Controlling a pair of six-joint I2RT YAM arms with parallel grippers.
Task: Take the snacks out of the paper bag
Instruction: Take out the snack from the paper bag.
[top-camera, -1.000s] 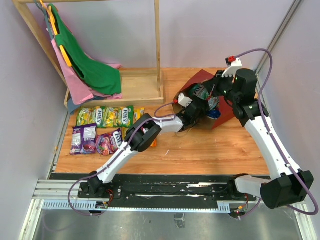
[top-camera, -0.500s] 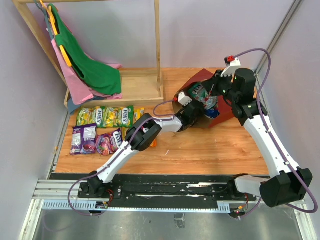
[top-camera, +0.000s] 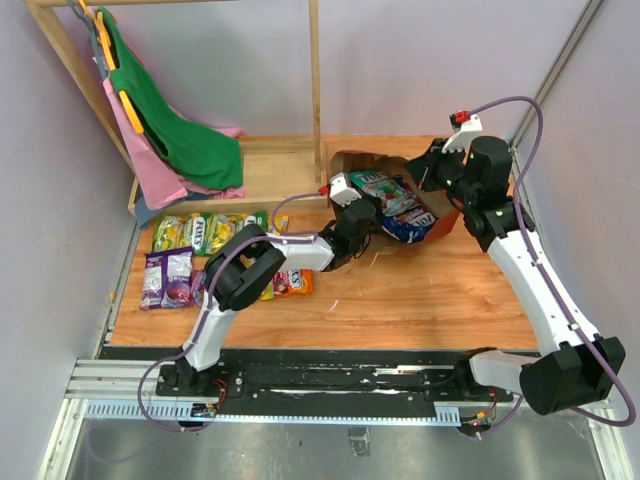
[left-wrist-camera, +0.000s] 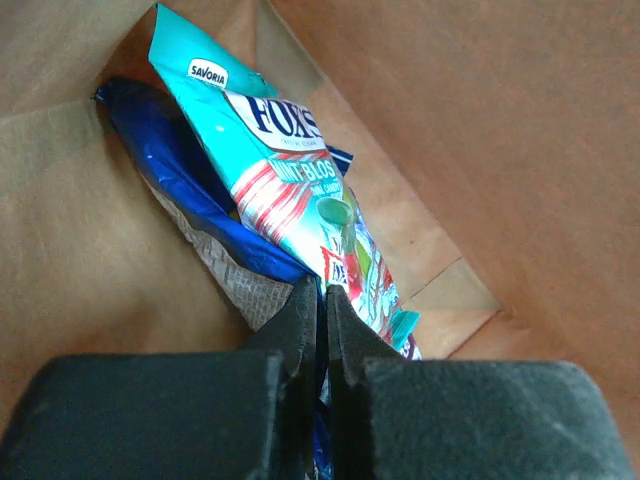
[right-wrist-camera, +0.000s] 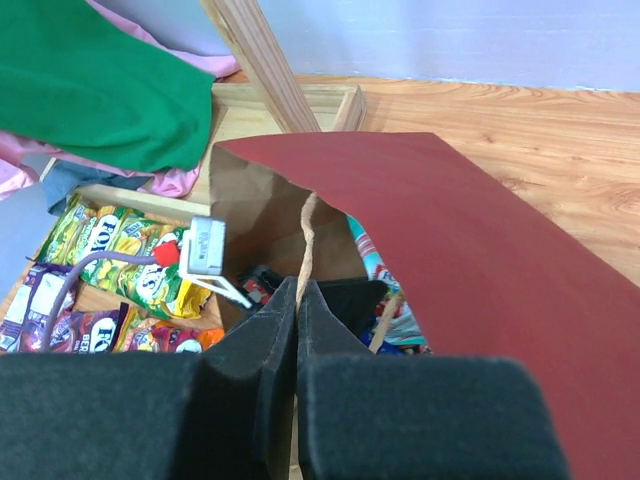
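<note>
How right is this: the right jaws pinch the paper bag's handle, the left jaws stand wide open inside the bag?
On the left gripper the jaws are shut, not open, on a teal packet inside the paper bag; the left wrist view shows it.

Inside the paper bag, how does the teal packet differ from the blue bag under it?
The teal packet is light turquoise with a printed front; the blue bag is deep blue. The teal packet lies on top, face up; the blue bag is partly covered by it and looks crumpled. Both are glossy and lie inside the paper bag.
</note>
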